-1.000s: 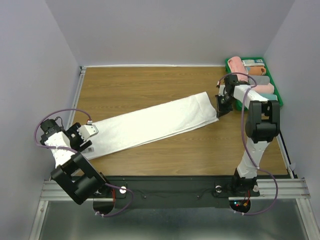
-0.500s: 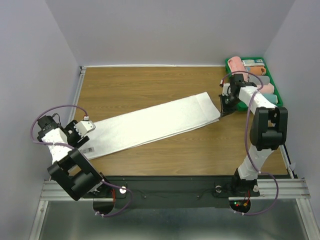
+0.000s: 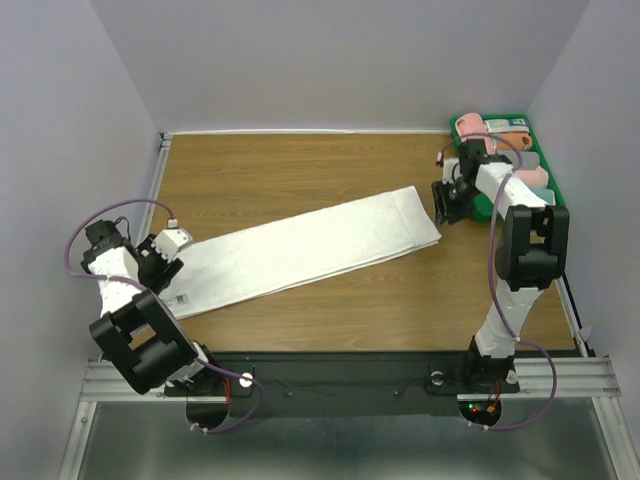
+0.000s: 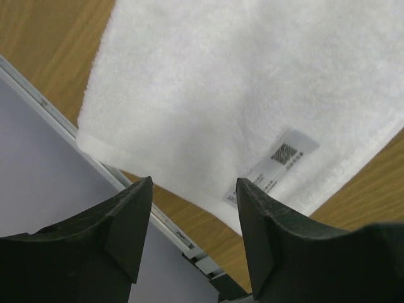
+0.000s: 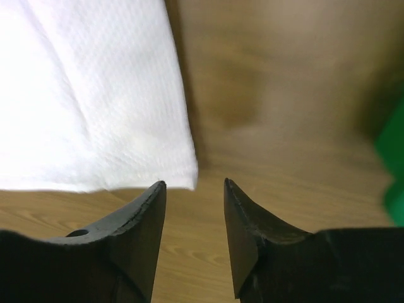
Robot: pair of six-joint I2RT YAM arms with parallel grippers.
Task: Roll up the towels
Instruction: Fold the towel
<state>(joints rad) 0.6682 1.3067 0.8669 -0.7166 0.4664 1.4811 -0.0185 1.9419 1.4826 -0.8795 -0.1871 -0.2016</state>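
Note:
A long white towel (image 3: 310, 245), folded into a strip, lies flat and slantwise across the wooden table. Its grey label (image 4: 278, 165) sits at the near left end. My left gripper (image 3: 162, 265) hovers over that end, open, with nothing between its fingers; in the left wrist view the towel (image 4: 240, 82) lies beyond the left gripper (image 4: 192, 183). My right gripper (image 3: 445, 205) stands open just off the towel's far right end. In the right wrist view the towel's corner (image 5: 95, 95) lies free ahead of the right gripper (image 5: 194, 183), which touches nothing.
A green tray (image 3: 556, 196) at the back right holds rolled towels (image 3: 472, 128) in pink, orange and pale green, close behind the right arm. The table's metal edge rail (image 4: 120, 175) and the side wall run just left of the left gripper.
The right gripper opened and let the towel's right corner drop, then drew back toward the tray. The left gripper stayed over the towel's end, its jaws narrowing a little.

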